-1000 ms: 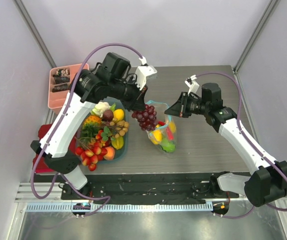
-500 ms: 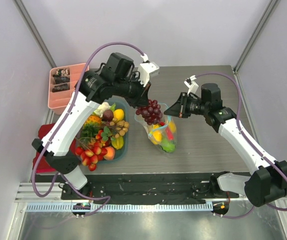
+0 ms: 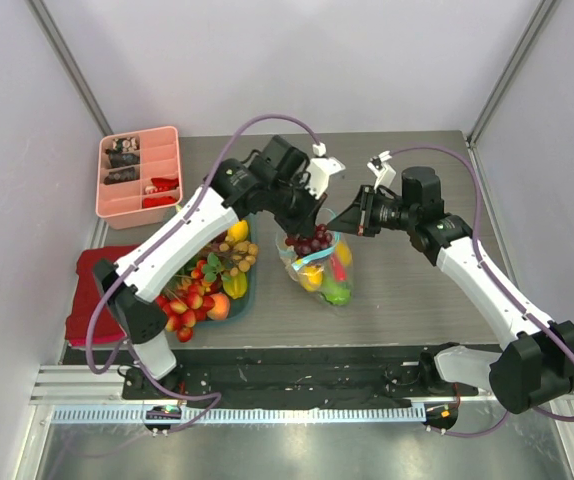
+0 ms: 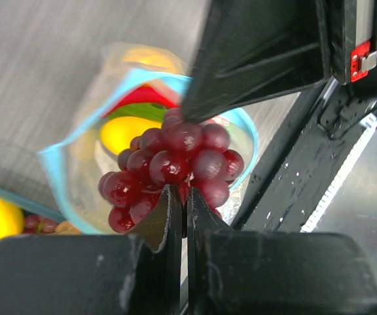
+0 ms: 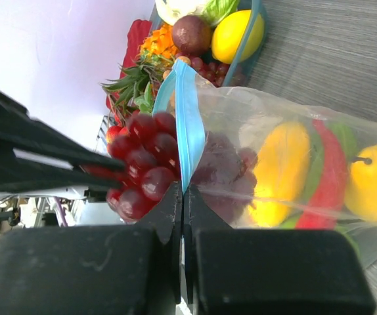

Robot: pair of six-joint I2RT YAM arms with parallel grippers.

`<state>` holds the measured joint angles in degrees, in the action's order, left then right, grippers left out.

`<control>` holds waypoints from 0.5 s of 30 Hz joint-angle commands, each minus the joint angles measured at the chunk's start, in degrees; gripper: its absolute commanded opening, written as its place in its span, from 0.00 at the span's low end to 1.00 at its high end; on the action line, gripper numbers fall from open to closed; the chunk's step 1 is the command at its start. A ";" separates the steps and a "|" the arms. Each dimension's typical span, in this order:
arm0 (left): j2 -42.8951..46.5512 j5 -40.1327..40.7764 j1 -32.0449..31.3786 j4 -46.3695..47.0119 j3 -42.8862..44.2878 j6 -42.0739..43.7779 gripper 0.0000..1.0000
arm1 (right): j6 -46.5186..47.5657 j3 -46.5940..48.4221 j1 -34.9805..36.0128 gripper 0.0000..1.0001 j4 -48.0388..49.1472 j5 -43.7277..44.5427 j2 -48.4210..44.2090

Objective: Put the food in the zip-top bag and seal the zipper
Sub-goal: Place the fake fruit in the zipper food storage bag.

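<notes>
The bunch of dark red grapes point(image 4: 175, 167) now hangs right over the mouth of the clear crinkly zip-top bag point(image 3: 323, 272). A second ago I carried it only slightly further left. My left gripper point(image 4: 183, 203) is clenched on the bunch at its stem side, jaws almost together. The lowest grapes are already below the teal-blue zipper strip point(image 5: 188, 131), and I judge the bunch is partly inside.

My right gripper point(image 5: 182, 195) has not moved. It pinches the zipper strip on the far right side of the mouth and holds the bag upright and open in the middle of the grey wood-grain table point(image 3: 417, 290). So what remains for this piece is lowering and letting go.

A yellow lemon point(image 5: 372, 180) and a long red chili point(image 5: 326, 177) already lie inside, which leaves less room. The bunch looks about as wide as the opening, and only one side of the rim is held, so the loose side could fold under the grapes. My two sets of fingers also sit close together there.

Just left of the bag, the teal bowl point(image 3: 251, 292) holds plenty more fruit. The pink divided tray point(image 3: 139, 133) is at the far left, and the dark red cloth point(image 3: 92, 270) is left of the bowl. Both are well apart from the bag.
</notes>
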<state>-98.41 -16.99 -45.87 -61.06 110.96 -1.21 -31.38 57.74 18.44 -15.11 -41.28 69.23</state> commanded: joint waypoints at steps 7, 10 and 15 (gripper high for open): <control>-1.09 -2.74 0.15 0.41 4.97 0.78 0.65 | 0.17 1.59 0.37 0.01 2.55 -1.00 -1.73; 2.25 -8.56 4.55 -0.20 4.10 0.60 0.84 | 0.53 1.50 0.28 0.01 2.11 -1.00 -2.00; 10.32 -16.66 10.44 -2.74 -3.10 7.24 0.86 | 0.88 1.76 0.28 0.01 1.93 -1.88 -2.61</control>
<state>-97.32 -25.23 -38.79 -62.26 111.31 -0.34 -31.35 57.74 18.44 -15.11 -41.45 69.19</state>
